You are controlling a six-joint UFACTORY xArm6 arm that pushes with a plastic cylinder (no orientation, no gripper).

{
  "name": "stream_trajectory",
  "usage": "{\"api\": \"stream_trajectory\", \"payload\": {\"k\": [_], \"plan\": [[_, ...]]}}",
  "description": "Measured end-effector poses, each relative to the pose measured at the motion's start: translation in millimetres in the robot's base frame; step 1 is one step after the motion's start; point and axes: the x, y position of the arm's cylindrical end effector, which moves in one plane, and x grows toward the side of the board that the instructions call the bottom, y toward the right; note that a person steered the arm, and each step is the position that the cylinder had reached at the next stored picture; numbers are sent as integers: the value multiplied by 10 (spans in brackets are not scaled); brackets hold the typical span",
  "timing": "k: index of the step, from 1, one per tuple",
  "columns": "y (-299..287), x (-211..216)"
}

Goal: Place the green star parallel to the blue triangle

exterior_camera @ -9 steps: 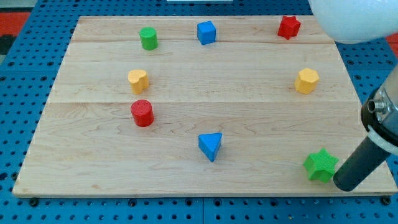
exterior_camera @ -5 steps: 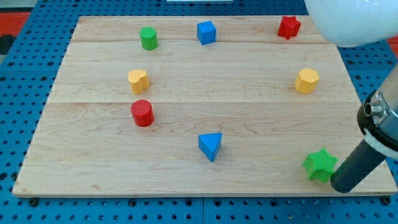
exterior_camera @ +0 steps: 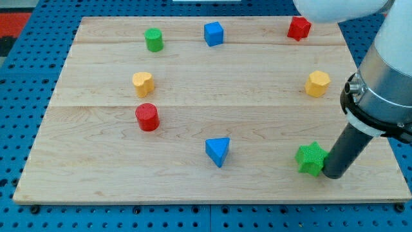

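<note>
The green star (exterior_camera: 310,158) lies on the wooden board (exterior_camera: 96,174) near the view's bottom right. The blue triangle (exterior_camera: 217,151) lies left of it, at about the same height in the view, a wide gap between them. My tip (exterior_camera: 333,174) touches the star's right side, at its lower right edge. The dark rod rises up and to the right from there.
Other blocks: a red cylinder (exterior_camera: 147,117), a yellow block (exterior_camera: 143,83), a green cylinder (exterior_camera: 153,40), a blue cube (exterior_camera: 214,33), a red star (exterior_camera: 299,28) and a yellow hexagon (exterior_camera: 317,84). The board's bottom edge runs just below my tip.
My tip has moved left and slightly up, pushing the green star left and a little up toward the blue triangle. The other blocks have not moved.
</note>
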Motion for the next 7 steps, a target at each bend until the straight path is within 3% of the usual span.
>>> {"api": "stream_trajectory", "payload": {"k": [2,7], "plan": [[-33,150],[-268,-226]]}}
